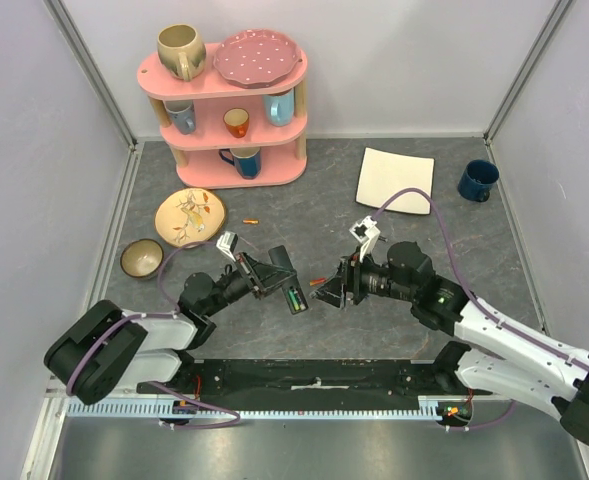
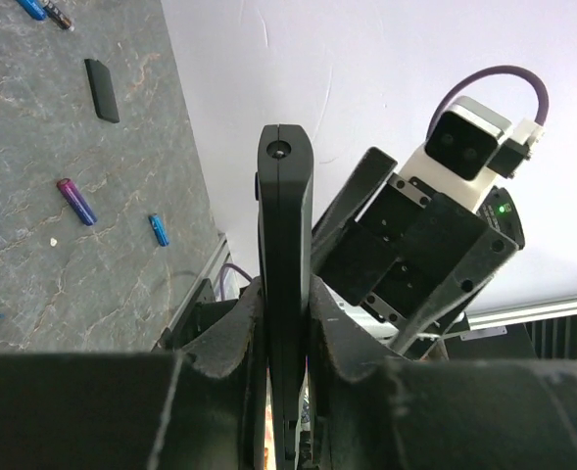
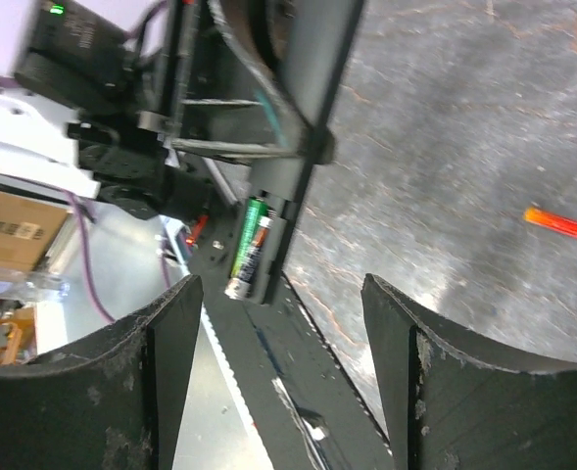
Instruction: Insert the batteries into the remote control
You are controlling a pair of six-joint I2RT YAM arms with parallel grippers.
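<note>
A green battery [image 3: 248,247] and a darker one sit, seemingly half-seated, in the remote control [image 2: 284,255] your left tool [image 2: 285,299] pinches; right tool [image 3: 280,299] spread, empty. Tilt the remote and the batteries may slide out.

You have the remote control [image 2: 285,196] in your left hand [image 2: 286,323], two batteries [image 3: 252,235] inside it, and your right hand [image 3: 280,289] beside it.

A pink three-tier shelf [image 1: 214,180] stands at the back of the grey table [image 1: 314,175], with a beige mug [image 1: 181,50] and a pink dotted plate [image 1: 258,57] on top and smaller cups [image 1: 181,115] on the lower tiers. Before it lie a floral plate [image 1: 189,215] and a brown bowl [image 1: 141,258]. Well to the right, a white square plate [image 1: 396,178] sits near a dark blue mug [image 1: 477,180].
</note>
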